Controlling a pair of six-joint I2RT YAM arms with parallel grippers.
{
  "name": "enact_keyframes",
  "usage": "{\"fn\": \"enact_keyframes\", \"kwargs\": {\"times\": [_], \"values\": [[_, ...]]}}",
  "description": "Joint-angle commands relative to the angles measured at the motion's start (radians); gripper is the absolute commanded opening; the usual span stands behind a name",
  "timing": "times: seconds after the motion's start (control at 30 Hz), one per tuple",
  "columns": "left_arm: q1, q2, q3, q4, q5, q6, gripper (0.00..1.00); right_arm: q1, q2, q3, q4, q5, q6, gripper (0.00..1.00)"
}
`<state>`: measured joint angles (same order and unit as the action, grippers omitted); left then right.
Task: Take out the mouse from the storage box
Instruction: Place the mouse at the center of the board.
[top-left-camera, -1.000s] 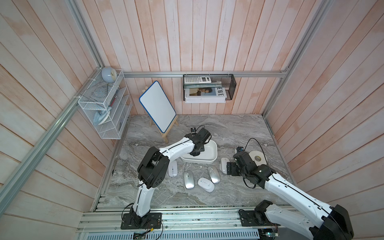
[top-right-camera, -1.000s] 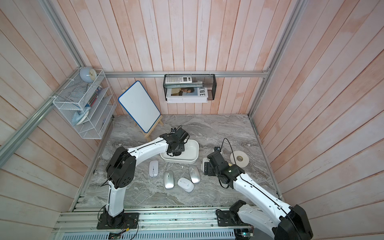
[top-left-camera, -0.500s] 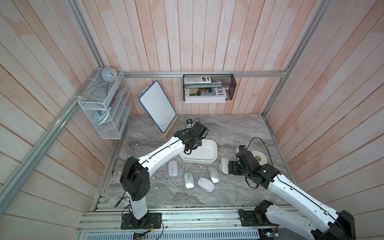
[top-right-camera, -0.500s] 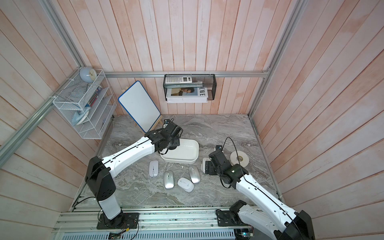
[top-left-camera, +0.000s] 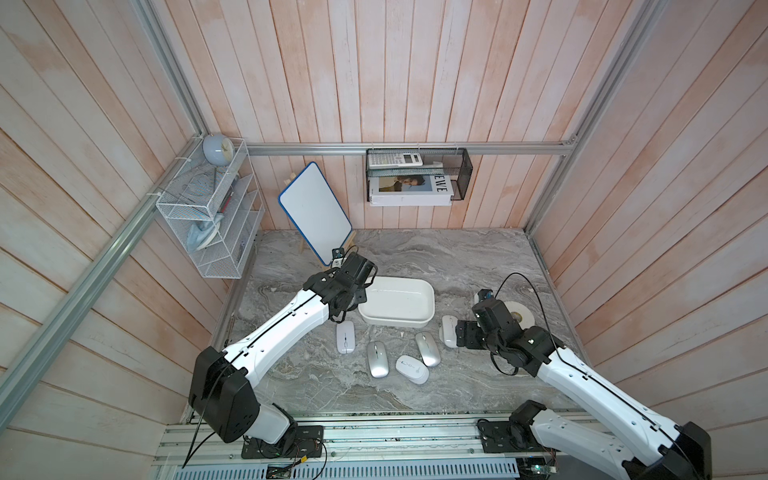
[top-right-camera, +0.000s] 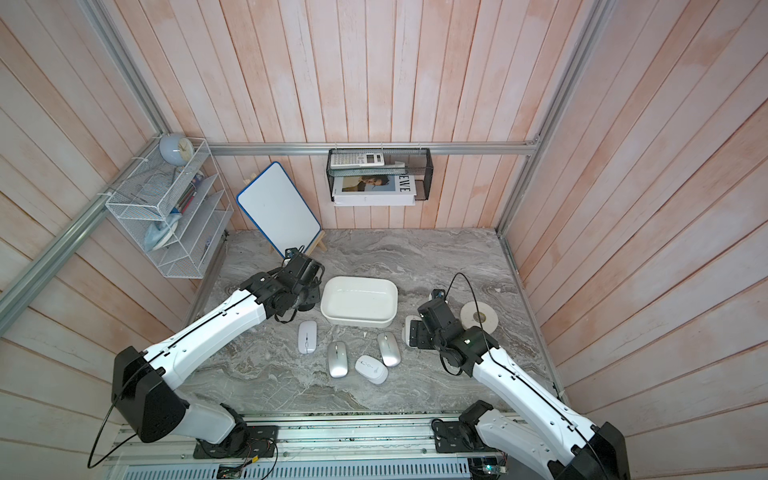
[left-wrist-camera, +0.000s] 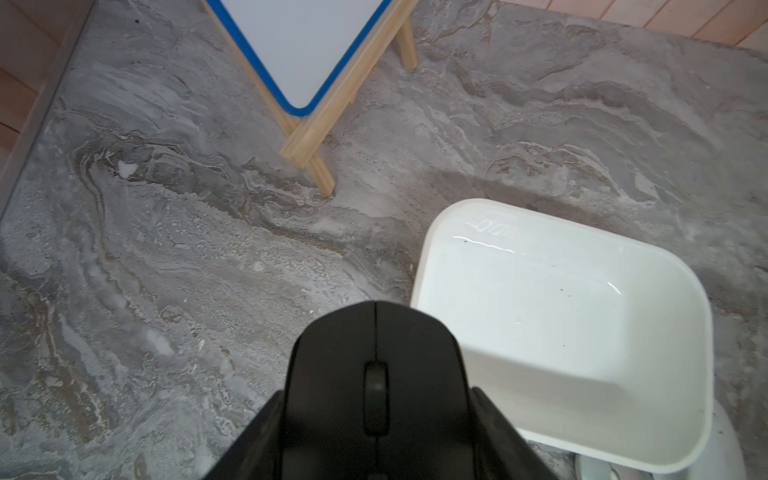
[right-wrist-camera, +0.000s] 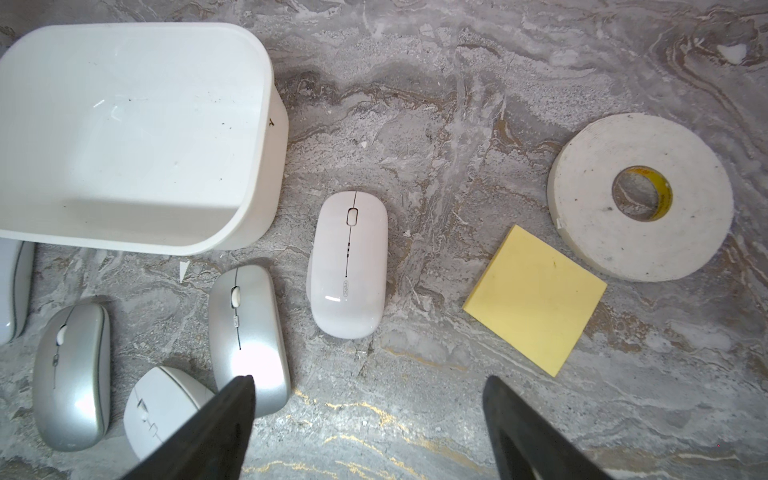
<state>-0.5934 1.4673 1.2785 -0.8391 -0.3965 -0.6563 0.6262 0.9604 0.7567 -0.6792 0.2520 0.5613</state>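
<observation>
Left claw (left-wrist-camera: 376, 419), clamped on the black mouse (left-wrist-camera: 374, 349) just beside the empty storage box (left-wrist-camera: 540, 299), should, by my judgement, lower it flat onto the table (left-wrist-camera: 166, 270), clear of the box's rim, before spreading.

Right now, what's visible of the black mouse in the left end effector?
The black mouse is matte, plastic-looking, with a centre seam and a scroll wheel. It is clamped by its sides in the left end effector, nose pointing away from the wrist, outside the storage box by its corner. Its rear is hidden.
</observation>
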Motion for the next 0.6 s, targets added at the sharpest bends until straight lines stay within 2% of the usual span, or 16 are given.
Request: {"fn": "enact_keyframes", "kwargs": {"times": [0.0, 0.23, 0.57], "values": [[0.057, -0.040, -0.063, 0.038, 0.039, 0.027, 0.52, 0.006, 0.013, 0.035, -0.022, -0.015, 0.025, 0.90], [0.191, -0.029, -0.198, 0.130, 0.120, 0.059, 0.52, 0.022, 0.046, 0.047, -0.019, -0.014, 0.043, 0.90], [0.261, 0.139, -0.222, 0.252, 0.195, 0.111, 0.51, 0.034, 0.108, 0.059, 0.004, -0.009, 0.055, 0.90]]}}
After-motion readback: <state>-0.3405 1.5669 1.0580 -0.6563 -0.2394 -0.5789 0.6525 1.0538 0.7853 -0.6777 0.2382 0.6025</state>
